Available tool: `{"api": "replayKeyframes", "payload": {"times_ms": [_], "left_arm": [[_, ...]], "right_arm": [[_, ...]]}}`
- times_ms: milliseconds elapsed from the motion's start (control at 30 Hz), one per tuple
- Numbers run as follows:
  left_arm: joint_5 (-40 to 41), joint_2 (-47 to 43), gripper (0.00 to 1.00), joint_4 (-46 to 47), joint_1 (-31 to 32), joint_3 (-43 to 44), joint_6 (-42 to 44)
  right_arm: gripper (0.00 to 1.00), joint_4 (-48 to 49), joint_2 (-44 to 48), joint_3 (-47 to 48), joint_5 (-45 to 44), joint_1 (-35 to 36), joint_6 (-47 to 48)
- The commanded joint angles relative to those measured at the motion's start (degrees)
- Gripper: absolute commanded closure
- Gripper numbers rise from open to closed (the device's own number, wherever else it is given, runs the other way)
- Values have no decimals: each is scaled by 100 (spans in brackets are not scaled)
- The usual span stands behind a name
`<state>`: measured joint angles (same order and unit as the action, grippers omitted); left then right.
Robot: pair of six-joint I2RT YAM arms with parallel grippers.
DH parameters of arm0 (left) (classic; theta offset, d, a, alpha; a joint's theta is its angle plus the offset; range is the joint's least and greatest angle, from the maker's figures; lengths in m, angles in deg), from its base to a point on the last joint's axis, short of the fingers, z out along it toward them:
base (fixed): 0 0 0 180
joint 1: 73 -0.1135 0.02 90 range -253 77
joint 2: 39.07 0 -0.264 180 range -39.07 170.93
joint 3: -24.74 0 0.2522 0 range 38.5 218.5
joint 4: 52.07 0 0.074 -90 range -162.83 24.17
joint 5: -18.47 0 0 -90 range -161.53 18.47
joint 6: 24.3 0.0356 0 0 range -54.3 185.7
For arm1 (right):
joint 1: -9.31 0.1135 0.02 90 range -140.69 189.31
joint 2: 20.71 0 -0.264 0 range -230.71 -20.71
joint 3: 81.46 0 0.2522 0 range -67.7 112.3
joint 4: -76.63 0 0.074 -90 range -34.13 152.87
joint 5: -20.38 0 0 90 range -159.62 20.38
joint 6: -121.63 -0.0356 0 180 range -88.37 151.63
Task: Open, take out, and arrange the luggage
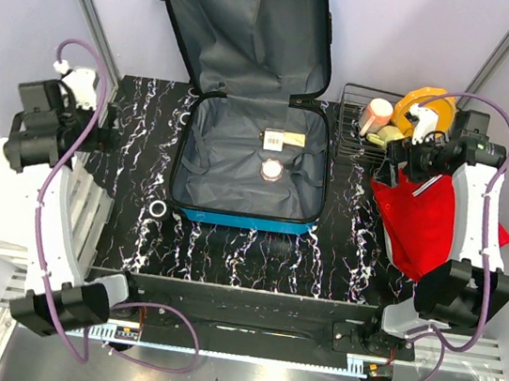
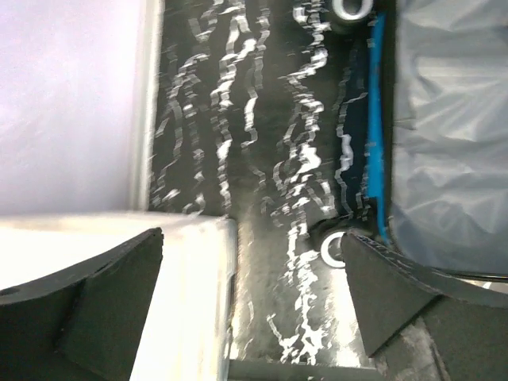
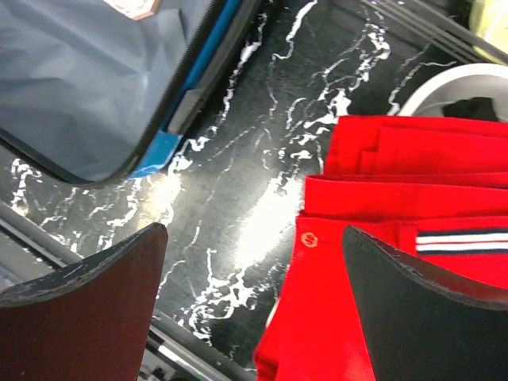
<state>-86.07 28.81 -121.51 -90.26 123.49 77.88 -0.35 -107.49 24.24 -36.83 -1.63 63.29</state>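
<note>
Luggage (image 1: pixel 214 155) open, barcode-labelled box (image 1: pixel 282 139) inside, writing illegible

No text is legible; the small box (image 1: pixel 282 140) carries a blurred barcode.

Bright overhead light, tabletop glare, blurred left wrist view

Luggage (image 1: pixel 239 165) blue, grey lining; garment (image 1: pixel 420 223) red; table (image 1: pixel 256 248) black-white marbled.
</note>
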Motion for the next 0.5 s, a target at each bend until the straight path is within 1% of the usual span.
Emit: {"api": "replayKeyframes", "payload": {"times_ms": [0, 33, 67, 100, 133, 200, 233, 300, 333, 467], "left_arm": [[682, -459, 8, -741, -593, 577, 502], [411, -407, 11, -1125, -891, 719, 948], [374, -363, 14, -1277, -1041, 999, 1100], [321, -241, 20, -1418, -1200, 1141, 1389], [234, -153, 23, -1759, -1471, 1273, 1557], [102, 110, 31, -2077, -1771, 1651, 1986], [-47, 199, 33, -2366, -2051, 1739, 2129], [-75, 400, 35, -2561, -2246, 1776, 2558], [-110, 445, 37, -2658, -2482, 1741, 2674], [-215, 551, 40, -2729, -2827, 1346, 3123]], "right_arm": [[0, -23, -84, 341, 271, 337, -582], [0, -58, -119, 394, 315, 460, -565], [0, -85, -189, 447, 359, 513, -556], [0, -111, -242, 543, 394, 575, -556], [0, -129, -277, 596, 403, 628, -556], [0, -173, -453, 780, 429, 777, -556], [0, -208, -514, 868, 438, 821, -564], [0, -296, -725, 1149, 447, 953, -564], [1, -331, -787, 1246, 447, 988, -573], [1, -366, -963, 1546, 429, 1067, -626]]}}
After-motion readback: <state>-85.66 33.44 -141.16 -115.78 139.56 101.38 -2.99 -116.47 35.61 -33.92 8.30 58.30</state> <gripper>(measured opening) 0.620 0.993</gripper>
